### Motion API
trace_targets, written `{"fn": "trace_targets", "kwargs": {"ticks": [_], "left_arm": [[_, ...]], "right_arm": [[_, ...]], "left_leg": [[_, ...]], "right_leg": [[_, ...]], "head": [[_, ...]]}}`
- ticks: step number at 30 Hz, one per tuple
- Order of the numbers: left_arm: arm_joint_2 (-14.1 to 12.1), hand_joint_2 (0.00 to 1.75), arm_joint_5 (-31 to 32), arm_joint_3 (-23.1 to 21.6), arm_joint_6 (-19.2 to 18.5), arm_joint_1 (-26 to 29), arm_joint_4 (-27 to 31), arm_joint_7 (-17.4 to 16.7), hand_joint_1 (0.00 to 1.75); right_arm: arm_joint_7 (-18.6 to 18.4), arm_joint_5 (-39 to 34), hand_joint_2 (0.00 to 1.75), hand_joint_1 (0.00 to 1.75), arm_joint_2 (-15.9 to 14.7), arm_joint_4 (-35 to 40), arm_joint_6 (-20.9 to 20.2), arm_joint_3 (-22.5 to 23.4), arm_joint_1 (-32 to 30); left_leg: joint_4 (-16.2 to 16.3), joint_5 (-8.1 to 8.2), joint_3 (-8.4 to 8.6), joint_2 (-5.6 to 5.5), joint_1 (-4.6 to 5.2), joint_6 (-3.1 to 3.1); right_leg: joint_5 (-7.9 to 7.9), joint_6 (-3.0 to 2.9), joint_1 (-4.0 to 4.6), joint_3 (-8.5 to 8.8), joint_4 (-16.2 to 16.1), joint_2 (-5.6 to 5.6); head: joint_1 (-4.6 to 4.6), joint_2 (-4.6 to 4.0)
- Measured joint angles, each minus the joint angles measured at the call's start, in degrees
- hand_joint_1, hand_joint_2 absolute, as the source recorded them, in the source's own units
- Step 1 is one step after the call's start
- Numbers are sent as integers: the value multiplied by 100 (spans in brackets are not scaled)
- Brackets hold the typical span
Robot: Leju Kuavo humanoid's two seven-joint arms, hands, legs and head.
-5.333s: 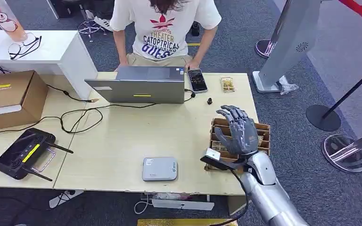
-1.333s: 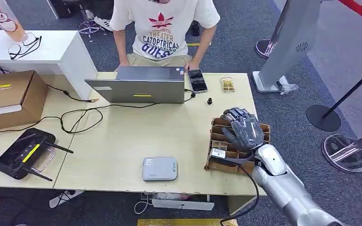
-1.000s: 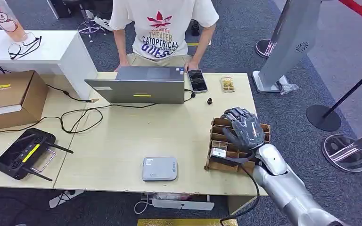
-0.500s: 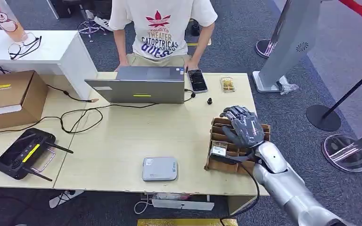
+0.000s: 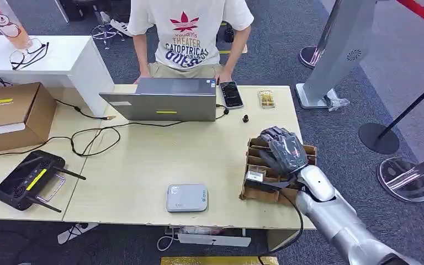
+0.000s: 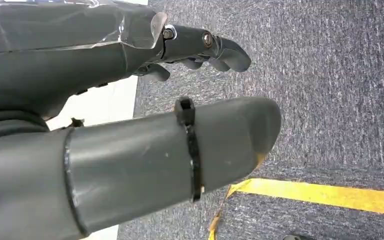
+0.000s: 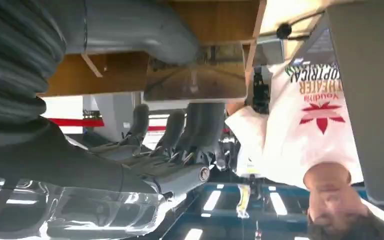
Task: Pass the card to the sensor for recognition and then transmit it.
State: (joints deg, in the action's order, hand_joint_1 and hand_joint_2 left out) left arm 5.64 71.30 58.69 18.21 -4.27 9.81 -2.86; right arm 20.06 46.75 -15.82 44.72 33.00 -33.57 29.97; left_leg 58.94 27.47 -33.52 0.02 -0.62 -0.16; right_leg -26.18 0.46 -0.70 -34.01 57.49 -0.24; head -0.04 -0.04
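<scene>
On the desk: a slotted card box (image 5: 276, 182) stood at the right edge.
Right hand (image 5: 283, 152): over the box, pinching a card (image 7: 195, 80).
Left hand (image 6: 105, 100): hung above carpet, fingers apart, holding nothing.

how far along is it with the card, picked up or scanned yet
Early. Nothing looks done: no card is on the grey sensor box. In hand: the right hand reaches into the wooden card rack, and the right wrist view shows a card between thumb and fingers. Left: lift it, scan it, pass it on.

laptop (image 5: 165, 99) | phone (image 5: 231, 94) (beside it) | cardboard box (image 5: 11, 115) | black controller (image 5: 27, 179)
</scene>
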Motion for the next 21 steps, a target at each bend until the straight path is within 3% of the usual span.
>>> {"fn": "trace_targets", "kwargs": {"ticks": [2, 3, 6, 21], "left_arm": [[0, 0, 0, 2, 9, 0, 0, 0, 0], [0, 0, 0, 2, 11, -1, 0, 4, 0], [0, 0, 0, 2, 15, -1, 0, 31, 0], [11, 0, 35, 2, 50, -1, 0, 66, 0]], "right_arm": [[-35, 0, 175, 140, 0, -13, -24, -33, 7], [-52, 2, 175, 155, -2, -13, -44, -39, 23], [-105, 2, 175, 164, -2, -13, -122, -57, 66], [-221, 2, 175, 161, -109, 83, -232, -124, 76]], "left_leg": [[0, 0, 1, 0, 0, 0], [0, 0, 1, 1, 0, 0], [0, 0, 2, 0, 0, 0], [1, 0, 7, 0, 0, 0]], "right_leg": [[0, 0, 0, 0, 0, 0], [0, 0, 0, 0, 0, 0], [0, 0, 0, 1, 0, -2], [0, 0, 0, 5, 0, -2]], "head": [[0, 0], [0, 0], [-2, 0], [0, 0]]}}
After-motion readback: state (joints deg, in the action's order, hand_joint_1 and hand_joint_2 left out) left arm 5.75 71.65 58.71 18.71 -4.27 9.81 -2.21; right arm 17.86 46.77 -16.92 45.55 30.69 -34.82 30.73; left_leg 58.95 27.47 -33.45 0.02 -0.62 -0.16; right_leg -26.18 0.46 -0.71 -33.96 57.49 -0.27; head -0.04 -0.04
